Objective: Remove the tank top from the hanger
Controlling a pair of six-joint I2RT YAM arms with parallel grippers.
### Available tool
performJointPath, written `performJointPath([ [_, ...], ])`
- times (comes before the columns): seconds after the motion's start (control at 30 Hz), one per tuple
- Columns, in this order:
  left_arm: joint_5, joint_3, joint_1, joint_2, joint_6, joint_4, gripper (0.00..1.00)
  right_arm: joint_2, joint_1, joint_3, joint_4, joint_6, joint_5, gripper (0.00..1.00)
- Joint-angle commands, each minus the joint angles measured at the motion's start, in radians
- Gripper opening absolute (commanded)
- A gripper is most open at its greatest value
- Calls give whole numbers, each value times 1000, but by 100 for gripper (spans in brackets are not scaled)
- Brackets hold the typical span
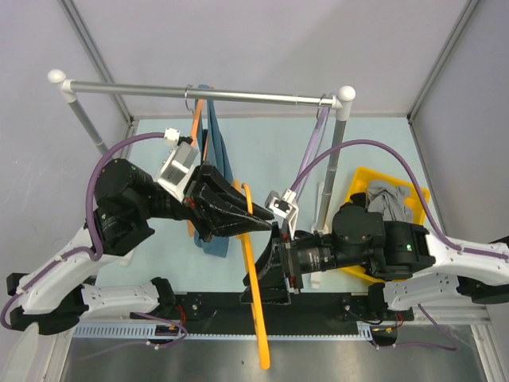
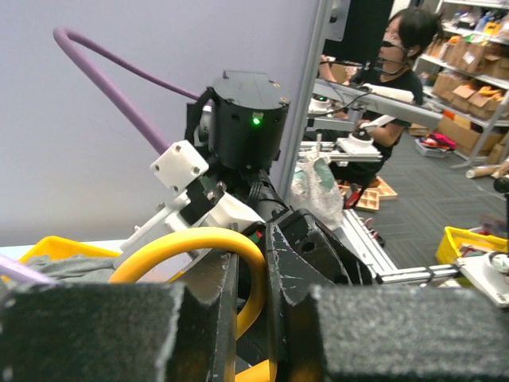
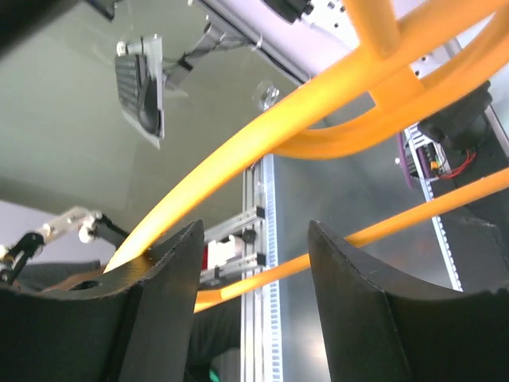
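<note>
While left end effector (image 1: 265, 223) pinches orange hanger (image 1: 260, 334), right end effector (image 1: 256, 280) straddles its arm, jaws half-wide. Next, likely: close.

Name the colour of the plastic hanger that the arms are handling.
The hanger is orange-yellow, and the right wrist view shows it best.
</note>
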Motion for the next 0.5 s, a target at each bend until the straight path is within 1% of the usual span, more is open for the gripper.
performJointPath([
  [0.0, -50, 15, 4, -9, 92, -18, 0, -92, 6, -39, 142, 54, 85, 62],
  [0.03, -44, 11, 6, -16, 101, -19, 0, -112, 6, -48, 129, 59, 127, 63],
  [0.13, -1, -4, 4, -33, 138, -12, 0, -164, 6, -80, 148, 66, 144, 65],
  [0.2, 1, -24, 6, -52, 155, -1, 0, -166, 8, -80, 157, 69, 126, 67],
  [0.37, -4, -16, 6, -44, 169, -1, 0, -103, 8, -54, 166, 62, 43, 72],
  [0.47, -25, -4, 6, -33, 164, -1, 0, -74, 12, -56, 198, 63, 4, 69],
])
